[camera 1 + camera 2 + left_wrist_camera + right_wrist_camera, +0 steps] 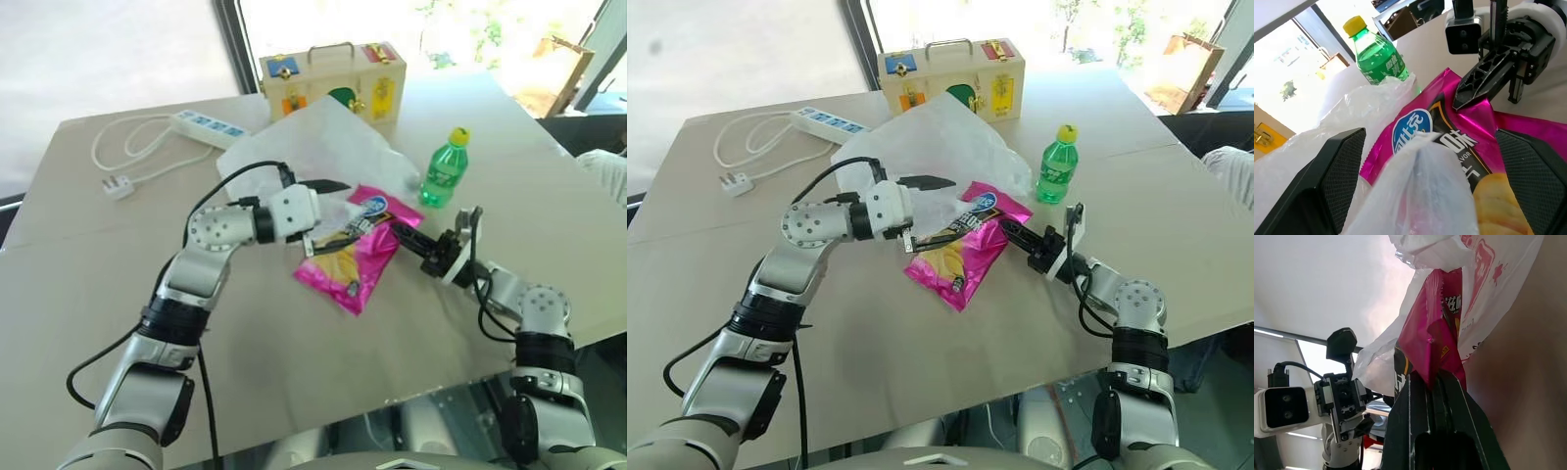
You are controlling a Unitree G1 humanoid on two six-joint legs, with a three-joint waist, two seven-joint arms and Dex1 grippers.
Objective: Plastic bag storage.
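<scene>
On the table (pixel 118 323), a big white plastic bag (pixel 313 147), crinkly, lying just in front of a wooden box (pixel 333 83) with a handle. Beside the bag, a green bottle (pixel 446 168) with a yellow cap, standing up. Over on the far left, a white power strip (pixel 206 124) with its cord and plug.

Partly on the bag's near edge, a shiny pink chips packet (pixel 353 264), with a fold of white bag over its top. Maybe tucked a little way into the bag, hard to tell.

Left gripper (pixel 331 211) reaching in from the left, fingers spread wide, one above and one below the packet's top end. In the left wrist view, a bunch of bag film and the packet's top sitting between the two fingers (pixel 1332 181), not squeezed.

Right gripper (pixel 400 233) coming in from the right, fingers pressed together, pinching the packet's edge. In the right wrist view, pink packet caught between the dark fingertips (pixel 1449 391), white bag with red print hanging right behind it.
</scene>
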